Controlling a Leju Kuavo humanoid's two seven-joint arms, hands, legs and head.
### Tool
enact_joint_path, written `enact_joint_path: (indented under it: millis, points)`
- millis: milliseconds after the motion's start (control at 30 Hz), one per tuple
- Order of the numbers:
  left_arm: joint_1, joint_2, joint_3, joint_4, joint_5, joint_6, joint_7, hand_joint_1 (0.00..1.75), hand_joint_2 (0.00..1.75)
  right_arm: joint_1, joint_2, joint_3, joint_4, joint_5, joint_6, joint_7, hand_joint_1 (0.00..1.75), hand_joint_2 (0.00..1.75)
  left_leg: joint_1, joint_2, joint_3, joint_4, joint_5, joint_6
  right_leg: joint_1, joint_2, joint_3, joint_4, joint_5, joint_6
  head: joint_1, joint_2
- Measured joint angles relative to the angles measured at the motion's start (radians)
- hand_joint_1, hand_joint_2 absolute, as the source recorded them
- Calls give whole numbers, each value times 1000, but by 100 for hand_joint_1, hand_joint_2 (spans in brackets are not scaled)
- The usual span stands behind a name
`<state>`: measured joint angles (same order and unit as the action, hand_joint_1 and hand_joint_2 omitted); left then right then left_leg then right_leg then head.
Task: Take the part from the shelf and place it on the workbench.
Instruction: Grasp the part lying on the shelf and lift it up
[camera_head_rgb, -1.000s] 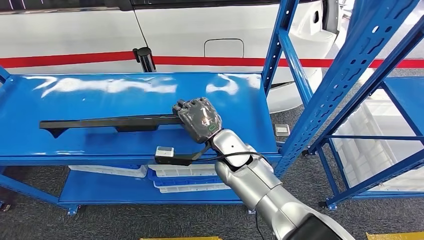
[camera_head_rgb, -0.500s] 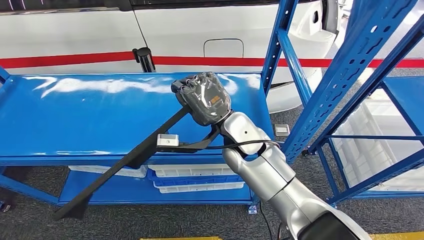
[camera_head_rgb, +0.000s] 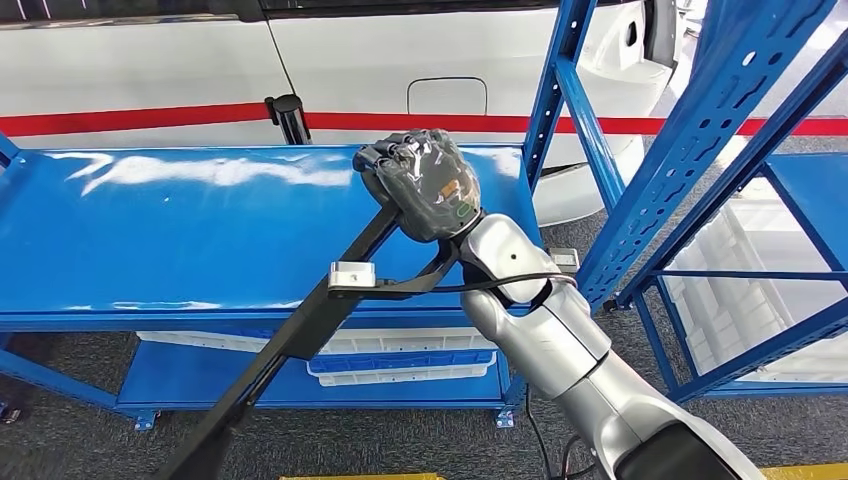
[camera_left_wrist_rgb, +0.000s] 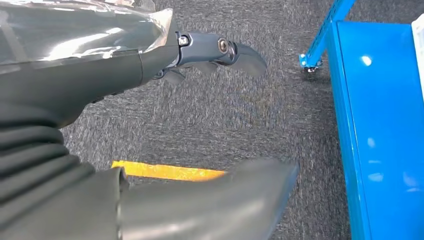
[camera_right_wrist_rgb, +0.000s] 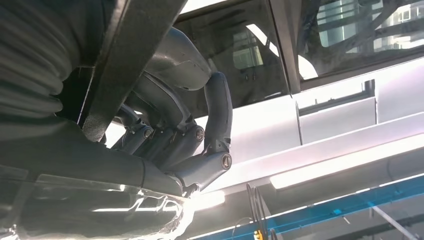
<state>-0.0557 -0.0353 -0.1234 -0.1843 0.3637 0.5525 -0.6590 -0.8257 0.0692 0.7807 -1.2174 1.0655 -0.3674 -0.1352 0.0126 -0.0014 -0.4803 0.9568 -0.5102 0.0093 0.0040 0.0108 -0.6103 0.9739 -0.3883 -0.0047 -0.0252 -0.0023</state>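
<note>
The right hand grips one end of the long black part, its fingers curled around the bar. The hand is raised above the blue shelf, and the part slants down from it, crossing the shelf's front edge toward the grey carpet. The left hand hangs over the carpet beside a blue rack, holding nothing, thumb and fingers apart. A white vehicle stands behind the shelf.
</note>
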Motion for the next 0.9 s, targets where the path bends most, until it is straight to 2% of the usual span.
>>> enact_joint_path:
  millis: [367, 733, 900]
  points:
    - [0, 1, 9, 0, 1, -5, 14, 0, 175, -8, -18, 11, -10, -12, 3, 10, 175, 175, 0, 0, 0, 0, 0, 0, 0, 0, 0, 0, 0, 0, 0, 0]
    - [-1, 2, 8, 0, -23, -18, 164, 0, 175, 1, -29, 30, -9, -4, -1, 27, 175, 175, 0, 0, 0, 0, 0, 0, 0, 0, 0, 0, 0, 0, 0, 0]
    - [-1, 2, 2, 0, -38, -25, 193, 0, 175, 47, -30, 46, -4, 13, -12, 42, 175, 175, 0, 0, 0, 0, 0, 0, 0, 0, 0, 0, 0, 0, 0, 0]
